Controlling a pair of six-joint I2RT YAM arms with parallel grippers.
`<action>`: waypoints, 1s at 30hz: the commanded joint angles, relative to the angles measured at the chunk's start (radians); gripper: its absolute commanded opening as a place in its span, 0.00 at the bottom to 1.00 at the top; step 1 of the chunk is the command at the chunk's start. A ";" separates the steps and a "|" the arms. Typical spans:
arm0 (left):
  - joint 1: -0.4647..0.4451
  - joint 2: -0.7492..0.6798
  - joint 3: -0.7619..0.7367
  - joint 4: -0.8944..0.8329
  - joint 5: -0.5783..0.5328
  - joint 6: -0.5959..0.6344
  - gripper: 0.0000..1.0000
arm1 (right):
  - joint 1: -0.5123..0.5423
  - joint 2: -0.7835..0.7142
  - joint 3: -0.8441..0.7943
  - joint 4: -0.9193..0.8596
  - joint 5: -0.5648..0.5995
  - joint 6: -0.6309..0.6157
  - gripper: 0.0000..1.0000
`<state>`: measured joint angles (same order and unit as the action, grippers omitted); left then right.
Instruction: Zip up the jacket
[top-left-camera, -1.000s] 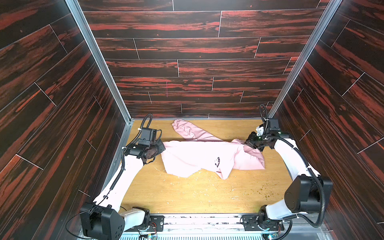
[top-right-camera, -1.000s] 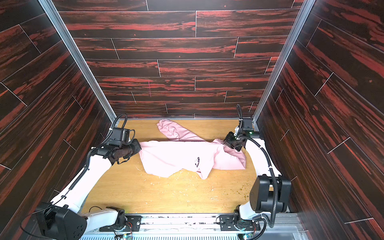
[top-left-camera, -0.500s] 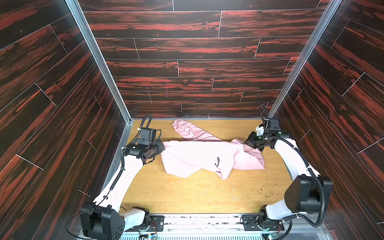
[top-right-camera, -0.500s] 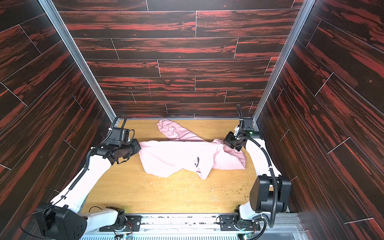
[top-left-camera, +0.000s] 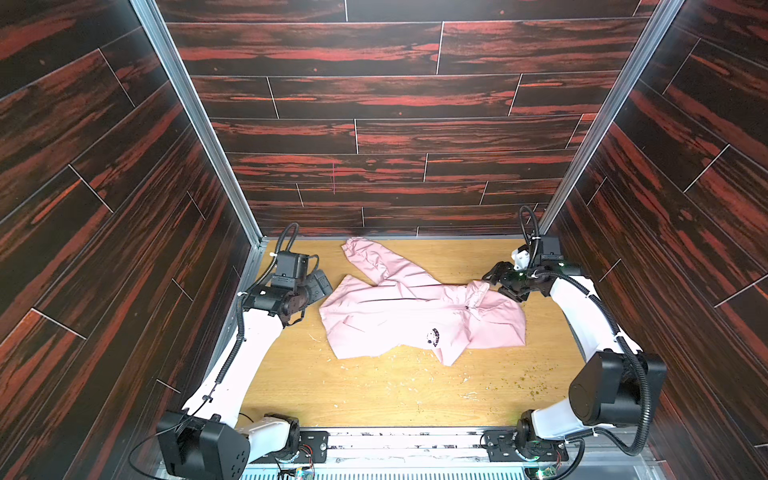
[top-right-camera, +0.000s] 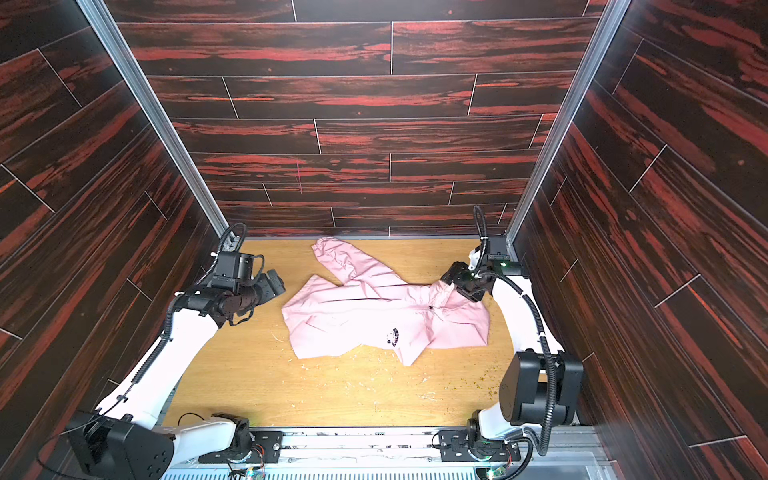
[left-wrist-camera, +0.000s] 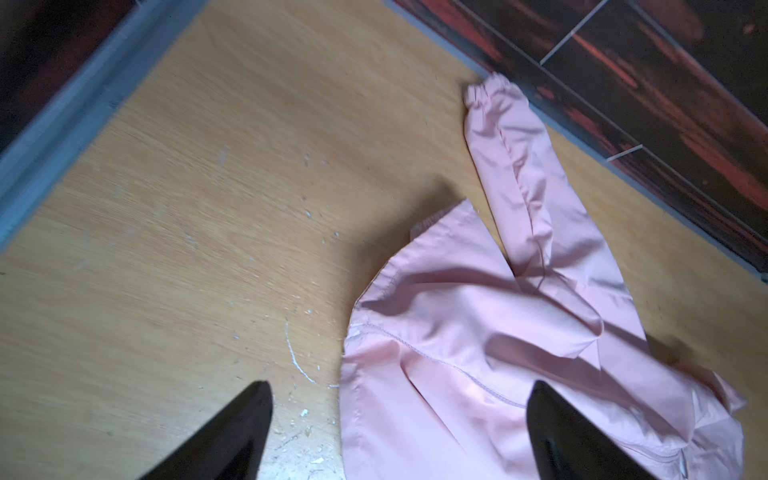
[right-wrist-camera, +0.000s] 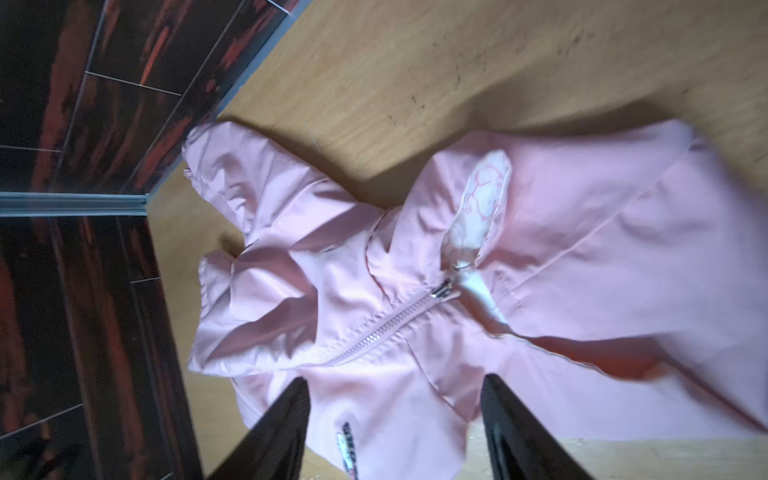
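Here the jacket (top-left-camera: 399, 320) lies flat on the table (top-left-camera: 374, 399), hem (top-left-camera: 328, 318) beside the left gripper (top-left-camera: 321, 284), collar (top-left-camera: 478, 291) beside the right gripper (top-left-camera: 500, 286), both with jaws apart and empty, seemingly because its zipper (right-wrist-camera: 442, 289) already stands closed almost to the collar.

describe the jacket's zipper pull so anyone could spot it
The pink jacket lies across the wooden table. Follow its closed zipper teeth to where they stop. The zipper pull is the small silvery metal piece where the pale lining starts to show.
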<state>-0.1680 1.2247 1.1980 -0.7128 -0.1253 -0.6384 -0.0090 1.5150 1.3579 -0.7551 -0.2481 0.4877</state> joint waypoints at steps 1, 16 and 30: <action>0.008 -0.062 0.040 -0.030 -0.075 0.050 1.00 | -0.008 -0.052 0.068 -0.031 0.073 -0.036 0.69; 0.008 -0.297 -0.225 0.653 -0.196 0.469 0.90 | -0.012 -0.369 -0.186 0.672 0.530 -0.107 0.77; 0.011 -0.260 -0.788 1.025 -0.592 0.500 1.00 | -0.017 -0.365 -0.698 1.021 0.644 -0.367 0.84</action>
<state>-0.1627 0.9558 0.4751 0.1925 -0.6170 -0.1421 -0.0193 1.1744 0.7425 0.1429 0.3504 0.1986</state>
